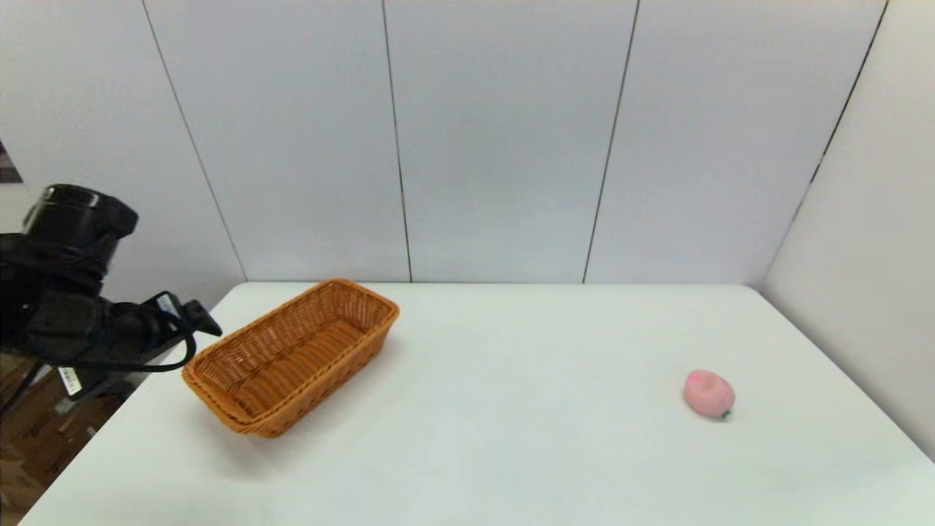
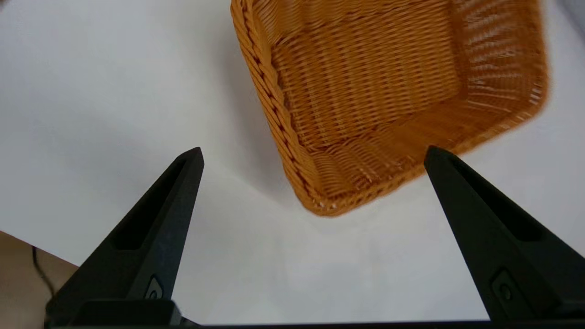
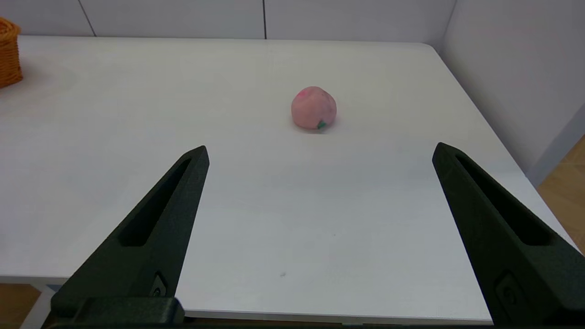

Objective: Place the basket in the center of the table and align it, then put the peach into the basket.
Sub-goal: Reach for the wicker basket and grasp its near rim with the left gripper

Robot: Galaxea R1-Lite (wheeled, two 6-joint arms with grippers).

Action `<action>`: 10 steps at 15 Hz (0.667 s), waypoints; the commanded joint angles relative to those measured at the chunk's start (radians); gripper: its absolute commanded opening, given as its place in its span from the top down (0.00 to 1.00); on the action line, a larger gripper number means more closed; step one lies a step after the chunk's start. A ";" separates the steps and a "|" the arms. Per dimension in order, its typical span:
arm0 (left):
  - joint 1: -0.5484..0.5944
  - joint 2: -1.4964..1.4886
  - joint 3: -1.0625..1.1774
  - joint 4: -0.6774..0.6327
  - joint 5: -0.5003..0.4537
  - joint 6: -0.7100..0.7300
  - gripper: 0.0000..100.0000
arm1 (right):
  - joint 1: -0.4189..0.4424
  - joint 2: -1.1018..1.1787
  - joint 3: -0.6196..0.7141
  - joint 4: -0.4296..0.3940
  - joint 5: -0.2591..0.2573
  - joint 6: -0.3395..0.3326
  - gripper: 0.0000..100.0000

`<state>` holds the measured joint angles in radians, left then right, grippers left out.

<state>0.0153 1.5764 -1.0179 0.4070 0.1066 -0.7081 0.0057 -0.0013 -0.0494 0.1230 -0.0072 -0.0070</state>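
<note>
Left tool (image 2: 313,153) spread wide just short of basket (image 1: 292,356), right tool (image 3: 320,151) wide too, peach (image 3: 314,108) ahead, untouched.

Basket (image 2: 388,91): far end cut off in left wrist view, right rim blurred. Left arm (image 1: 66,292) half out of frame.

Woven wicker basket (image 1: 292,356) (matt peach (image 1: 708,394))
</note>
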 commanded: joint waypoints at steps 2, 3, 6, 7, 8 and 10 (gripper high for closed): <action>0.009 0.307 -0.149 0.113 -0.045 -0.116 0.00 | 0.000 0.000 0.000 0.000 -0.002 -0.001 0.00; 0.014 0.332 -0.151 0.113 -0.054 -0.117 0.00 | 0.000 0.000 0.000 0.000 -0.002 0.001 0.00; 0.038 0.413 -0.154 0.110 -0.065 -0.151 0.00 | 0.000 0.000 0.000 0.000 -0.002 0.001 0.00; 0.048 0.438 -0.156 0.107 -0.076 -0.154 0.00 | 0.000 0.000 0.000 0.001 -0.002 -0.001 0.00; 0.060 0.458 -0.159 0.107 -0.096 -0.154 0.00 | 0.000 0.000 0.000 0.001 0.000 -0.001 0.00; 0.071 0.502 -0.160 0.102 -0.111 -0.154 0.00 | 0.000 0.000 0.000 0.001 0.000 -0.002 0.00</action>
<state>0.0726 2.0094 -1.1757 0.5104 0.0023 -0.8572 0.0057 -0.0013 -0.0489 0.1230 -0.0077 -0.0089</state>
